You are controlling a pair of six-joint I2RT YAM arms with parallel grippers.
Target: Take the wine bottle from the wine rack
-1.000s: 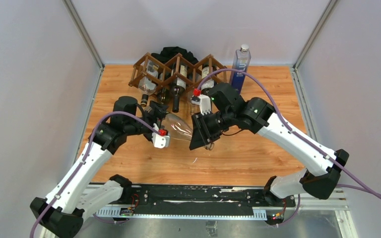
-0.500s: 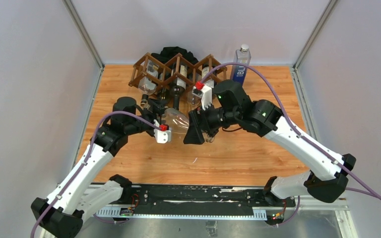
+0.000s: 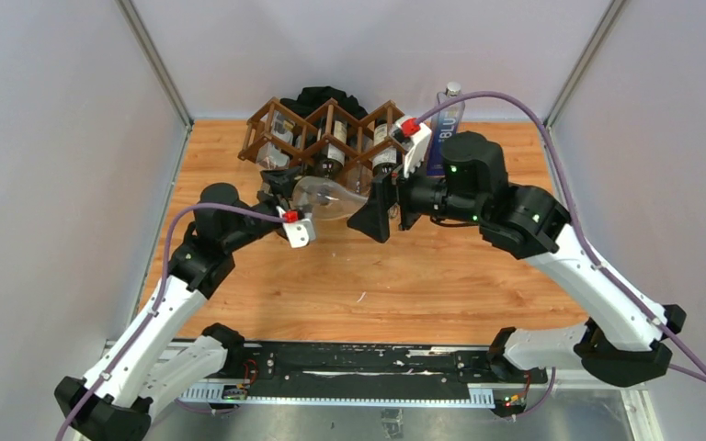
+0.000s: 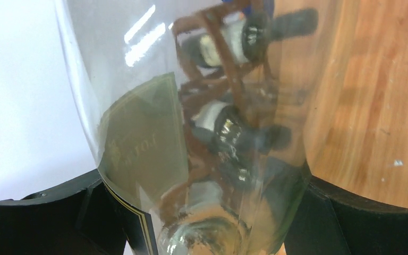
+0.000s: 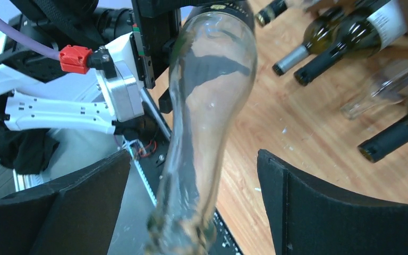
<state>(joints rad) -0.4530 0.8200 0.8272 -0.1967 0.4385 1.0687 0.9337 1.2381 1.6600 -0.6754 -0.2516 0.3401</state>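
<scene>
Our left gripper (image 4: 202, 212) is closed on the wine bottle (image 4: 191, 122): in the left wrist view both black fingers (image 4: 48, 212) press on the clear glass body, one on each side, close to the gold-edged label. We judge that this hold carries the whole weight, because the bottle hangs in front of the wine rack (image 3: 360, 119), out of its cells and above the bench (image 3: 441, 276), lying more or less flat. Our right gripper (image 3: 379, 209) is spread wide, with the slim neck end passing between its fingers. The right wrist view shows a gap on both sides, so it grips nothing. We think it stands there to take or steady the neck, since smooth glass held by one pair of fingers can slip or turn. Several dark bottles (image 3: 331, 161) rest in the rack, necks pointing out of its front. A blue bottle (image 3: 443, 119) stands upright just beside the right end of the rack, and a black cloth (image 3: 322, 94) lies behind the rack
</scene>
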